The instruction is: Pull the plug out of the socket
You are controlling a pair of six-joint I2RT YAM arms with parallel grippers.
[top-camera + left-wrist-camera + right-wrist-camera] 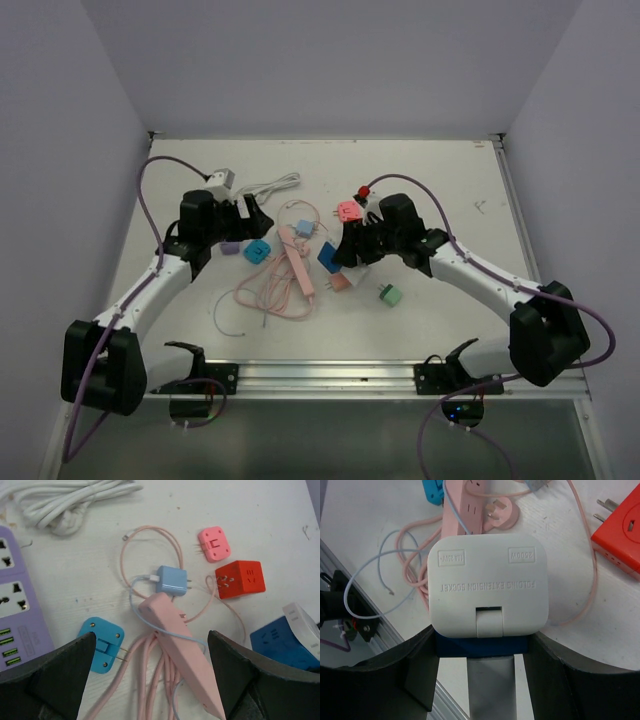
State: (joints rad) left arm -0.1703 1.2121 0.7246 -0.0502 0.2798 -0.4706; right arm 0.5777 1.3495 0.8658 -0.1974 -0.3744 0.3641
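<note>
A dark blue cube socket [480, 647] has a white casing. My right gripper [487, 670] is shut on the blue socket, one finger on each side of it, well above the table. In the top view the right gripper [342, 254] holds the blue socket [327, 257] at the table's middle. The socket also shows at the right edge of the left wrist view, blue with a white casing [305, 625]. My left gripper [151, 647] is open and empty over the pink power strip [182, 650]; it shows in the top view [252, 214] too.
A red cube socket [240, 578], pink adapter [214, 543], light blue charger [171, 580], cyan adapter [101, 644], purple power strip [20, 610] and coiled white cable [75, 500] lie around. A green adapter [390, 294] lies near the right arm. Pink cable [270, 295] loops toward the front.
</note>
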